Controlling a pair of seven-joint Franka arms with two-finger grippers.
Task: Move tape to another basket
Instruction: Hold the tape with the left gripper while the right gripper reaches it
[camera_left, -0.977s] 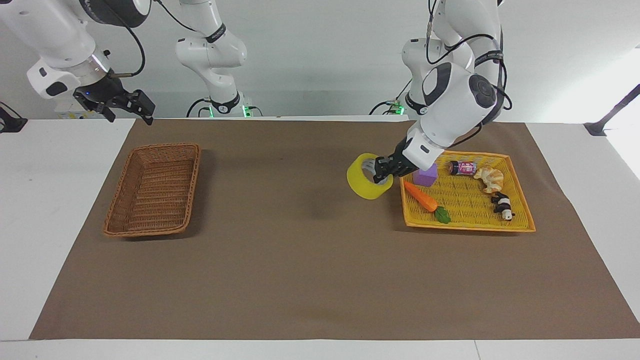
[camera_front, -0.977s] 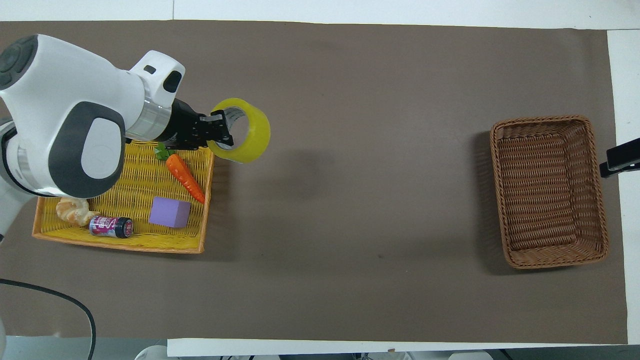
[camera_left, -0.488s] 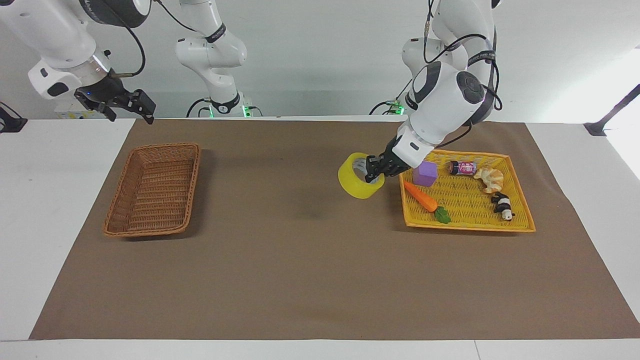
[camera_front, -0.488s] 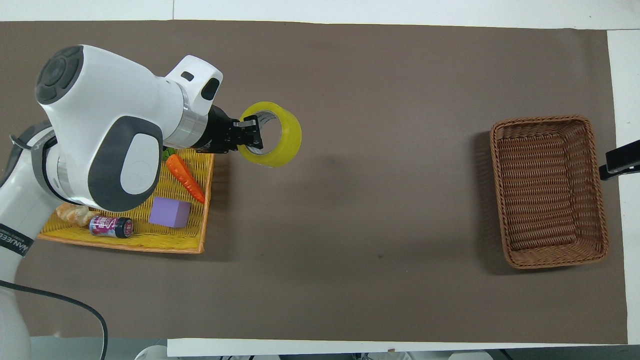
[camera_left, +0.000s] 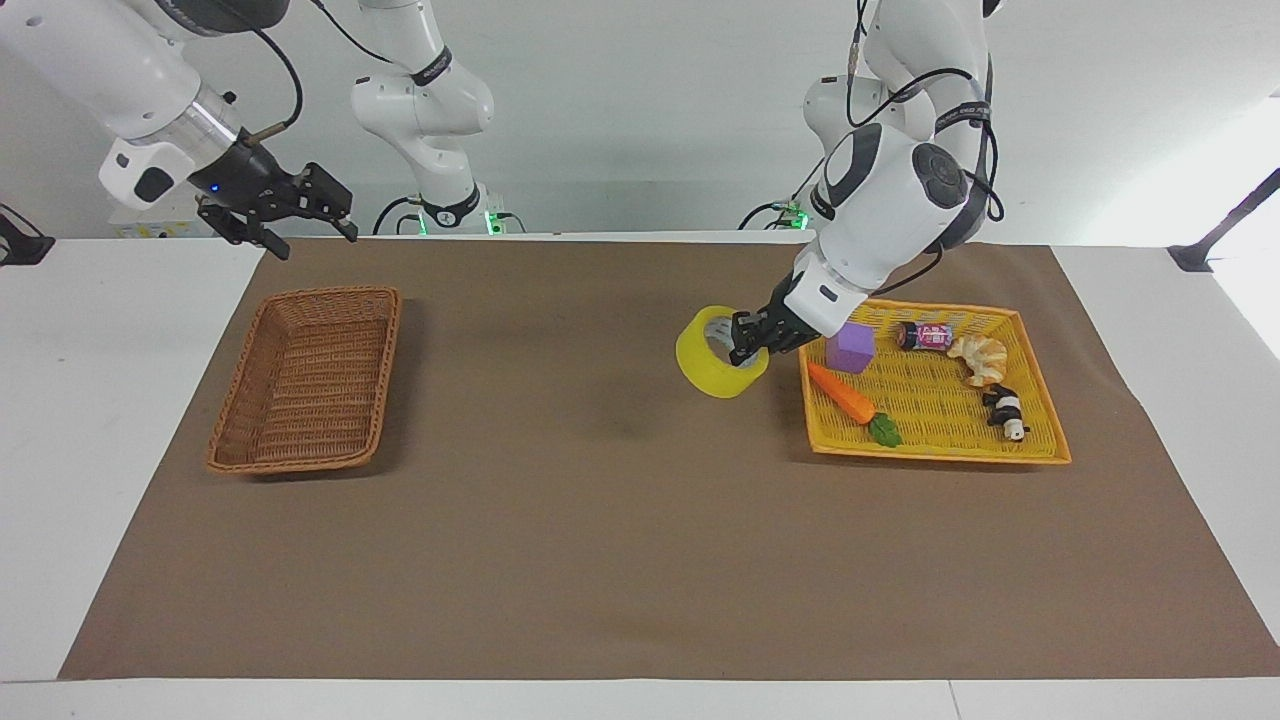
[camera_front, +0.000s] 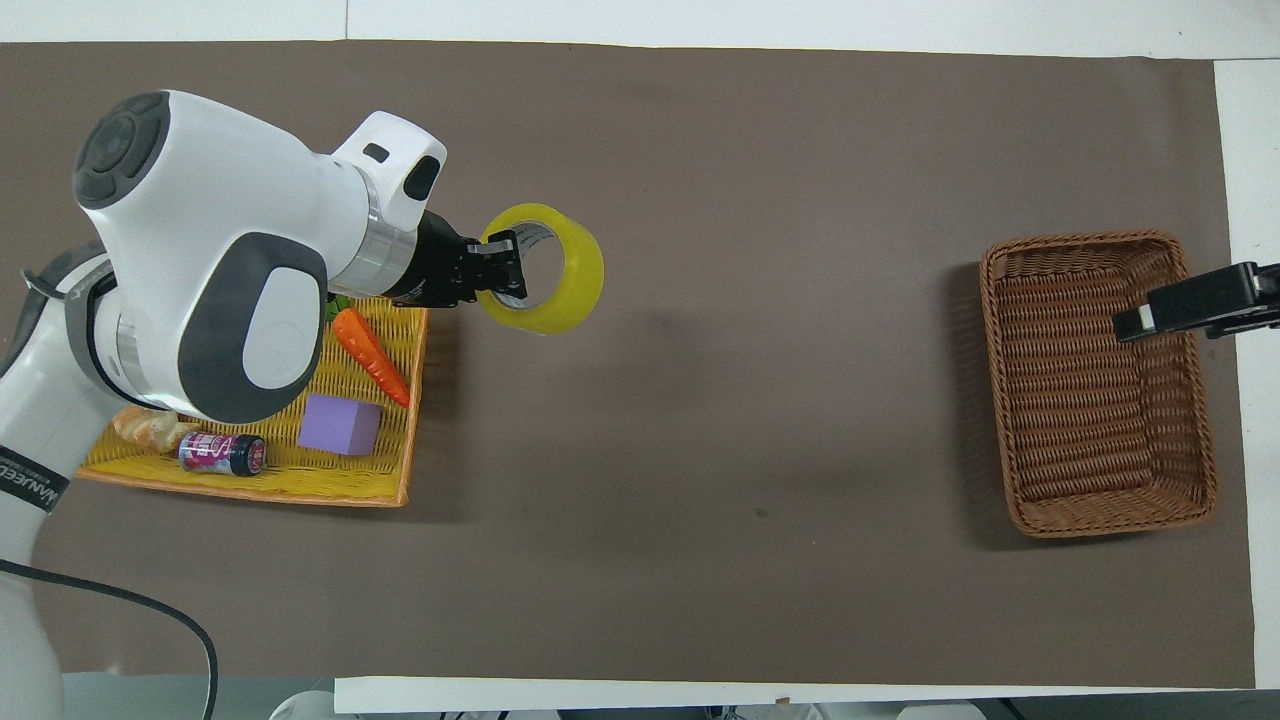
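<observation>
The left pincer (camera_left: 748, 347) is clenched on the tape (camera_left: 716, 365), pinching the wall of the yellow ring with one finger inside the whitish core and one on the outer face. The roll hangs tilted in the air over the brown mat (camera_left: 620, 560), just beside the edge of the yellow tray (camera_left: 935, 452) that faces the right arm's end of the desk (camera_left: 90, 400). A faint shadow lies on the mat below the roll, so it appears to be clear of the surface, though the gap itself is hard to judge from either view.

In the tray lie a carrot (camera_left: 845, 397) with a green leaf tip, a purple block (camera_left: 851, 349), a small dark can (camera_left: 924, 336) on its side, a croissant (camera_left: 979, 357) and a small black-and-white figure (camera_left: 1006, 412). The carrot is nearest the tape, the block just beside the left arm's wrist.

The brown wicker basket (camera_left: 305, 380) sits on the mat toward the right arm's end of the desk, well apart from the tape, and holds nothing.

The right pincer (camera_left: 300, 212) is released, its fingers spread, and hangs in the air over the basket. In the overhead view one dark finger (camera_front: 1195, 303) shows above the basket's rim.
</observation>
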